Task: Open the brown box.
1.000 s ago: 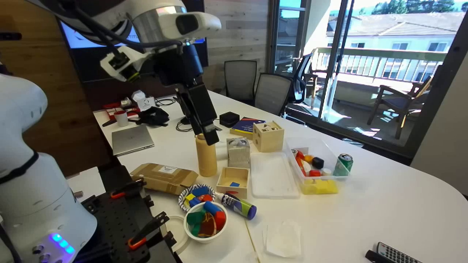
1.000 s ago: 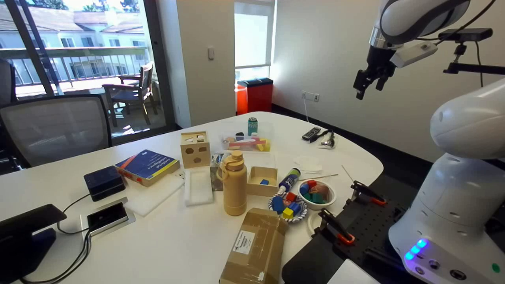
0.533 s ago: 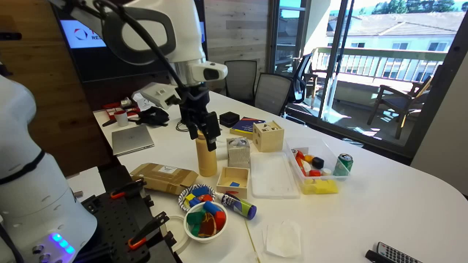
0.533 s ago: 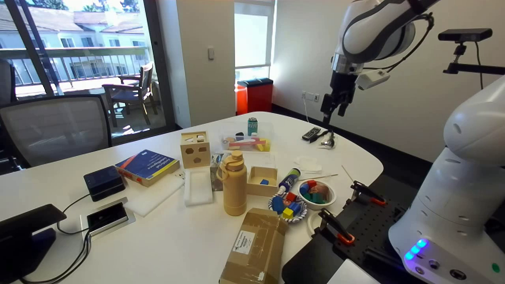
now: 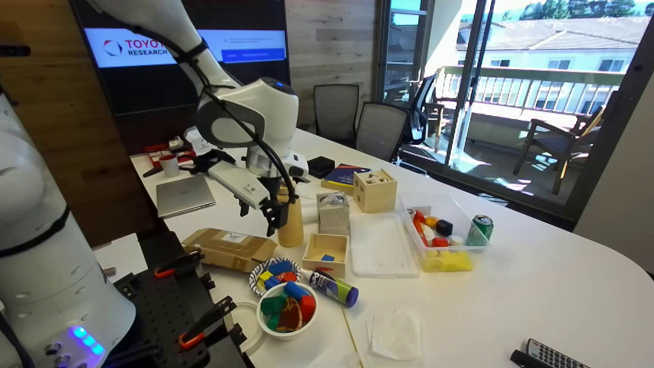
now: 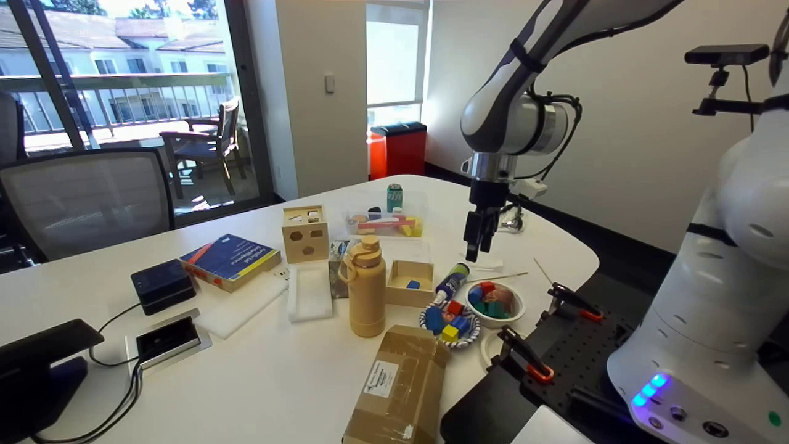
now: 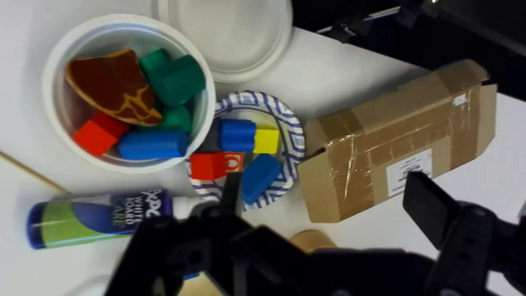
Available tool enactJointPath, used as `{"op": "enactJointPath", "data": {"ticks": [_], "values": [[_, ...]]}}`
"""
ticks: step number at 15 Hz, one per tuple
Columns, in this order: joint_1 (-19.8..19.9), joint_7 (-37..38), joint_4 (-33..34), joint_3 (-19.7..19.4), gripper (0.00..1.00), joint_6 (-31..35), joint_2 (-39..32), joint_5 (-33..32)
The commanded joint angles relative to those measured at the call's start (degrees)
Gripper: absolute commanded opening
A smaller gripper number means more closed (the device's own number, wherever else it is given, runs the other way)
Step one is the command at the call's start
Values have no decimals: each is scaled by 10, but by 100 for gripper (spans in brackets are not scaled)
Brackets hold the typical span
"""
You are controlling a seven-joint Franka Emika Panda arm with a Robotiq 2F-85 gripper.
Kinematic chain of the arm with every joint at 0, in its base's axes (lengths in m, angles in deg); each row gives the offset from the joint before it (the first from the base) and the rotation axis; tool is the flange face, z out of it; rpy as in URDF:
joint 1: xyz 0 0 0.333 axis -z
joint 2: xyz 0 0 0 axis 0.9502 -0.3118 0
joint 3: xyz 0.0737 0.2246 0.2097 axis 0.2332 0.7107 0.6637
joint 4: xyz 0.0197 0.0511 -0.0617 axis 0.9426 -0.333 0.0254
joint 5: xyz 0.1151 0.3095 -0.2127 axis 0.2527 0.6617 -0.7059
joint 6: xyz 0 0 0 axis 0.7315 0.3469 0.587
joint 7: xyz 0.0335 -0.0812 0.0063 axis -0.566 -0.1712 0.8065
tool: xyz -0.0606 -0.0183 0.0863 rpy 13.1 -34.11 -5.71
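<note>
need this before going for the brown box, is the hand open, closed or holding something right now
Hand: open, fingers well apart, holding nothing.

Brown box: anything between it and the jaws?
Sideways, yes: the bottle and patterned bowl stand by the end of the box nearer the open jaws; a low approach could bump either. From above, nothing visible blocks it.

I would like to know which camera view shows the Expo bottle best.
The wrist view: there the Expo bottle looks largest, with WHITE BOARD CARE readable. Both exterior views show it smaller, its lettering hard to read.
</note>
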Motion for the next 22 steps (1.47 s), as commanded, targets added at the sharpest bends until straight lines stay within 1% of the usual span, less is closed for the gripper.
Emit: {"op": "enactJointPath", "data": {"ticks": [1, 2, 4, 6, 11, 17, 20, 22], "values": [[38, -157, 65, 58, 100, -43, -106, 120], [56, -193, 81, 80, 100, -46, -136, 141], [92, -232, 115, 116, 100, -64, -191, 152], [124, -241, 143, 142, 100, -82, -238, 144], [180, -242, 197, 196, 100, -99, -334, 141], [213, -242, 249, 236, 100, -114, -410, 138], [219, -240, 267, 247, 100, -99, -436, 142], [223, -238, 281, 252, 100, -102, -452, 140]]}}
